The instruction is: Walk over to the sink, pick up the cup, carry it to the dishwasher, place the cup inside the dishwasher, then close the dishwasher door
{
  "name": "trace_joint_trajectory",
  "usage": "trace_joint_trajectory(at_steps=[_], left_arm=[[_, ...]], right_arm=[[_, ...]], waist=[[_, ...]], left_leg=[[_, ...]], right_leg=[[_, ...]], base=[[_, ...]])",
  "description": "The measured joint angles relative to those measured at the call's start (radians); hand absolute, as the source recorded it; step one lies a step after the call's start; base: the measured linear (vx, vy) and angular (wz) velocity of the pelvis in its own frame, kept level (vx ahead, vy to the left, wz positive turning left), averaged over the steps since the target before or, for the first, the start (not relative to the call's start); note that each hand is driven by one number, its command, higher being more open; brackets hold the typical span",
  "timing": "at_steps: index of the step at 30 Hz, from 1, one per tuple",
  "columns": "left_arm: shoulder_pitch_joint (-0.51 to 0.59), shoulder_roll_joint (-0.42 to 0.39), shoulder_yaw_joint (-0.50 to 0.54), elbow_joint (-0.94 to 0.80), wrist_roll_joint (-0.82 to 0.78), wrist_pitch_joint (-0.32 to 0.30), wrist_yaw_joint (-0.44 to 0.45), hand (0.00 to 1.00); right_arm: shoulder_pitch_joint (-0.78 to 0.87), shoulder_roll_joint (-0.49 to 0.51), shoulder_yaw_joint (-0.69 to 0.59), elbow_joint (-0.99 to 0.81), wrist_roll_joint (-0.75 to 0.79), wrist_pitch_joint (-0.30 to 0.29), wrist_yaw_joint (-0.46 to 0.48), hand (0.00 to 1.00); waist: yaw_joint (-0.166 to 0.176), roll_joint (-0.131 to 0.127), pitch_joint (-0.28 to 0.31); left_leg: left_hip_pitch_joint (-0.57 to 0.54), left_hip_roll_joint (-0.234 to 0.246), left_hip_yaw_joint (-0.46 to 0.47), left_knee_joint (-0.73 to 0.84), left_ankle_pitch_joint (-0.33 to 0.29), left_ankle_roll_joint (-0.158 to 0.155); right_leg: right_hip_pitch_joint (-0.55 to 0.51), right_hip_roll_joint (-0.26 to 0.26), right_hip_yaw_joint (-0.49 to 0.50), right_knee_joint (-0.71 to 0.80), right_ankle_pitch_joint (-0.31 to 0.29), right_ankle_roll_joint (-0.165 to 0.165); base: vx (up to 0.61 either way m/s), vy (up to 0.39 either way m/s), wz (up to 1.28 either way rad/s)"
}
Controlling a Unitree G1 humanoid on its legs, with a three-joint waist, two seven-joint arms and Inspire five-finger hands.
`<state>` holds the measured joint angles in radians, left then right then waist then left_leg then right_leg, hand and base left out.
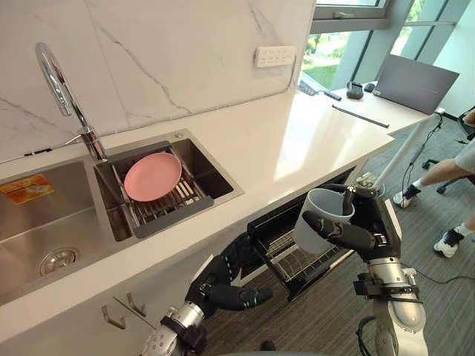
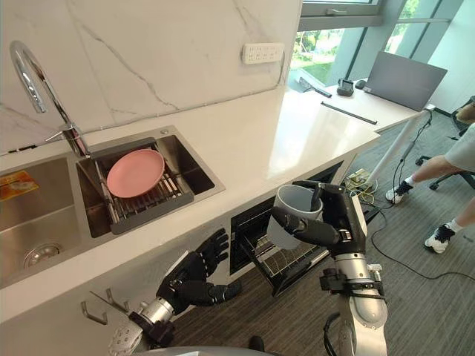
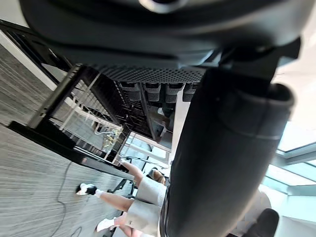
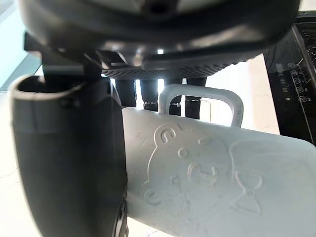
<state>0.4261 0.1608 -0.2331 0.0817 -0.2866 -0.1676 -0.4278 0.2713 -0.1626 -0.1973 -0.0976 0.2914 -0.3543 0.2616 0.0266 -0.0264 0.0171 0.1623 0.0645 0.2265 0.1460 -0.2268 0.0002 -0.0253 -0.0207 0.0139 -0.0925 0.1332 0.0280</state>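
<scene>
Of the cup (image 1: 310, 222) we see only part: the right hand (image 1: 367, 233) wraps its side, and its base shows below the thumb. The inside of the dishwasher (image 1: 267, 226) is mostly hidden under the worktop (image 1: 312, 141), and the cup covers part of its rack. Right of the dishwasher, a seated person (image 1: 445, 172) is cut off by the edge. Far beyond the dishwasher, some dark things (image 1: 355, 90) are too small to name.

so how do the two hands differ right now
The right hand is curled round the pale cup above the open dishwasher; the left hand holds nothing, fingers relaxed and spread. The right hand sits higher, the left hand lower by the cabinet front. Both are dark.
</scene>
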Motion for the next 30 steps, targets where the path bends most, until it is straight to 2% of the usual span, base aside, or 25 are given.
trace_joint_trajectory(at_steps=[3, 6, 9, 14, 19, 24, 27, 30], left_arm=[[-0.006, 0.006, 0.003, 0.109, 0.025, 0.004, 0.05, 1.0], [-0.022, 0.008, 0.035, 0.339, 0.057, 0.009, 0.127, 1.0], [-0.028, 0.015, 0.061, 0.462, 0.095, 0.008, 0.182, 1.0], [-0.065, 0.007, 0.17, 0.591, 0.122, -0.046, 0.243, 1.0], [-0.075, 0.01, 0.217, 0.698, 0.151, -0.076, 0.271, 1.0], [-0.07, 0.007, 0.226, 0.757, 0.155, -0.078, 0.268, 1.0], [-0.1, 0.012, 0.225, 0.762, 0.159, -0.081, 0.264, 1.0], [-0.159, 0.019, 0.224, 0.796, 0.146, -0.088, 0.264, 1.0]], right_arm=[[0.005, -0.003, -0.002, 0.033, -0.002, -0.006, 0.0, 0.0], [0.003, -0.018, -0.003, 0.122, -0.024, -0.007, -0.003, 0.0], [0.004, -0.019, -0.018, 0.176, -0.062, -0.006, -0.021, 0.0], [-0.003, -0.042, -0.042, 0.244, -0.143, -0.006, -0.053, 0.0], [-0.025, -0.043, -0.051, 0.337, -0.262, -0.006, -0.096, 0.0], [-0.047, -0.051, -0.052, 0.409, -0.315, -0.006, -0.148, 0.0], [-0.109, -0.104, -0.034, 0.473, -0.338, -0.006, -0.19, 0.0], [-0.192, -0.179, -0.03, 0.533, -0.362, -0.024, -0.261, 0.0]], waist=[[-0.004, 0.006, 0.002], [-0.014, 0.018, 0.009], [-0.017, 0.03, 0.019], [-0.017, 0.066, 0.047], [-0.013, 0.063, 0.068], [0.005, 0.057, 0.087], [0.011, 0.062, 0.098], [0.01, 0.063, 0.135]], left_leg=[[0.004, 0.004, 0.01, -0.006, 0.0, -0.002], [0.022, 0.017, 0.026, -0.014, -0.006, -0.013], [0.024, 0.024, 0.03, -0.015, -0.009, -0.02], [0.031, 0.032, 0.018, -0.016, -0.009, -0.021], [0.041, 0.039, 0.002, -0.016, -0.008, -0.024], [0.033, 0.04, -0.001, -0.028, -0.008, -0.045], [-0.013, 0.038, -0.004, -0.022, -0.006, -0.049], [-0.076, 0.036, -0.015, -0.006, -0.003, -0.047]], right_leg=[[-0.001, -0.005, -0.024, 0.0, 0.001, -0.001], [0.006, -0.007, -0.049, 0.0, 0.001, -0.001], [0.006, -0.002, -0.049, -0.001, 0.001, 0.0], [0.012, 0.004, -0.053, -0.002, -0.003, 0.0], [0.029, 0.006, -0.074, -0.002, -0.009, -0.003], [0.019, 0.0, -0.105, -0.002, -0.008, -0.003], [-0.024, -0.003, -0.108, -0.001, -0.001, -0.001], [-0.073, -0.006, -0.116, -0.001, 0.018, 0.007]], base=[[-0.01, -0.011, -0.11], [0.0, -0.012, -0.13], [0.01, -0.006, -0.05], [0.0, 0.0, 0.0], [-0.01, -0.022, 0.08], [-0.01, -0.007, 0.0], [0.0, 0.0, 0.0], [0.02, -0.02, 0.06]])
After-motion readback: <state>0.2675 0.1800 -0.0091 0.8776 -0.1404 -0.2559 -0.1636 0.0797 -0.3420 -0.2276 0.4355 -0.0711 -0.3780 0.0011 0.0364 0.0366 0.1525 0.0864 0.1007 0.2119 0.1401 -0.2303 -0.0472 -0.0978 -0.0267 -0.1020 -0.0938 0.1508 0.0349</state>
